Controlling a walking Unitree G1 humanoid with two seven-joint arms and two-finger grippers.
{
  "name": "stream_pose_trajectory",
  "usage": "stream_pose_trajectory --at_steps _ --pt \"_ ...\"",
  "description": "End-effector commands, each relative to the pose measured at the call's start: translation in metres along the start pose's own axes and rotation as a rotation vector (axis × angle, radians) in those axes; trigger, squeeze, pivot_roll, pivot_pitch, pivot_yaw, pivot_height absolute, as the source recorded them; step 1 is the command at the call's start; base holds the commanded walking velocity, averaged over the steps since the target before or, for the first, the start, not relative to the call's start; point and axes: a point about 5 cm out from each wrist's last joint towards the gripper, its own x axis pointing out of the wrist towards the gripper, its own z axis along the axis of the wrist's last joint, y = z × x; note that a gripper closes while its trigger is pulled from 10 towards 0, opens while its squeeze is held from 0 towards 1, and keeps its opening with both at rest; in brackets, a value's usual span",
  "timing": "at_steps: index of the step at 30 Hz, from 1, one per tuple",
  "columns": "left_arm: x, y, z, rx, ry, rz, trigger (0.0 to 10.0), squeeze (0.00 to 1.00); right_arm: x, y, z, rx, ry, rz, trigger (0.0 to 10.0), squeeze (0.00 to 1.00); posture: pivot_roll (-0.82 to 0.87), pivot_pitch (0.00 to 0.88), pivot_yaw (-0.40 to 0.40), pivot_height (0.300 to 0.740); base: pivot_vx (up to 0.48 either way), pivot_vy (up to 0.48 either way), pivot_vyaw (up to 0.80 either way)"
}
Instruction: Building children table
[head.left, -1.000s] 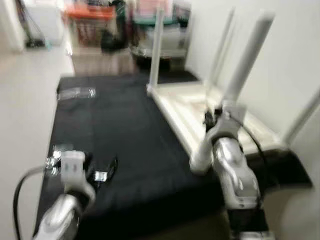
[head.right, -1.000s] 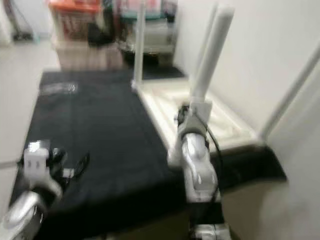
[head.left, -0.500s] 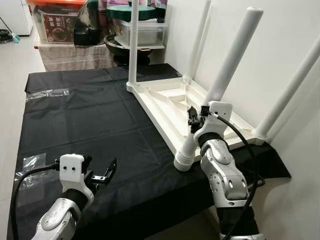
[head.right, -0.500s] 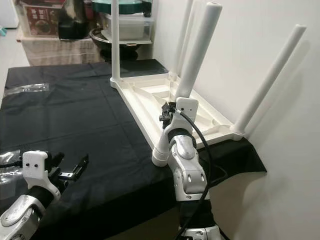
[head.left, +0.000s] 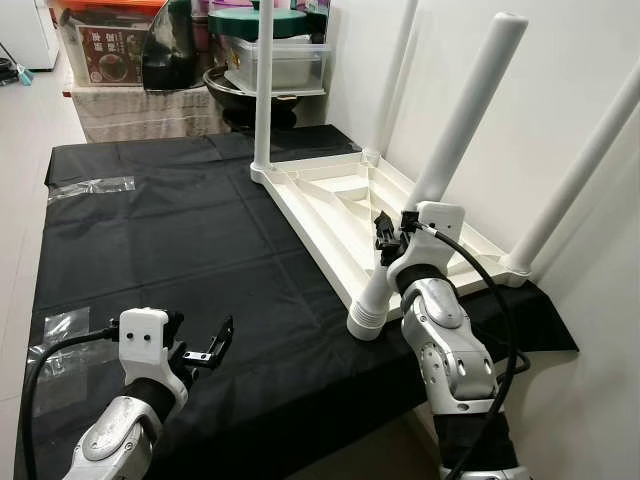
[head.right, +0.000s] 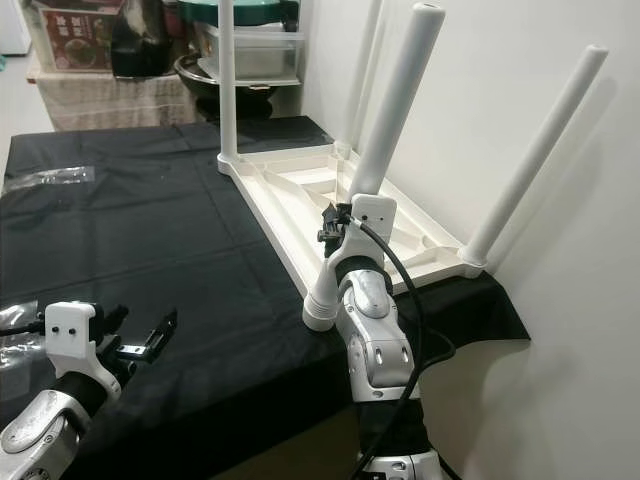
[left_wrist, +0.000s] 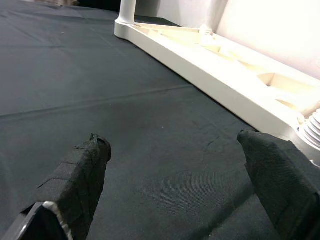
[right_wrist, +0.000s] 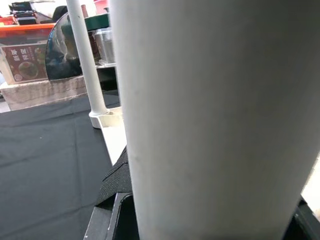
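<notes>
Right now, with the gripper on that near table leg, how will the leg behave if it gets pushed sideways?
The near leg looks like smooth rigid plastic, so it probably won't bend, though the right gripper could slip. It leans off vertical at its ribbed base, so it may not be seated and could wobble. The upside-down tabletop seems light and might slide on the black cloth.

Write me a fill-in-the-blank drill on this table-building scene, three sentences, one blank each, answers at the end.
1. The white table lies upside down on a ____ cloth.
2. The right gripper is shut on the nearest table ____.
3. The left gripper hovers over the cloth with its fingers ____.

Missing words: black; leg; open
</notes>
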Motion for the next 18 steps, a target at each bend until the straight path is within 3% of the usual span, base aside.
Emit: stream_pose_trajectory --at_steps 1,18 --pt "0.001 0.0 -0.004 0.007 0.018 -0.007 10.0 0.0 -0.006 -0.012 -0.046 -0.019 0.212 -0.037 10.0 0.0 0.09 0.0 -0.105 0.74 0.0 0.0 0.0" --pt "0.003 -0.002 -0.005 0.006 0.015 -0.013 10.0 0.0 -0.005 0.0 -0.047 -0.046 0.265 0.066 10.0 0.0 0.09 0.0 -0.113 0.74 0.0 0.0 0.0"
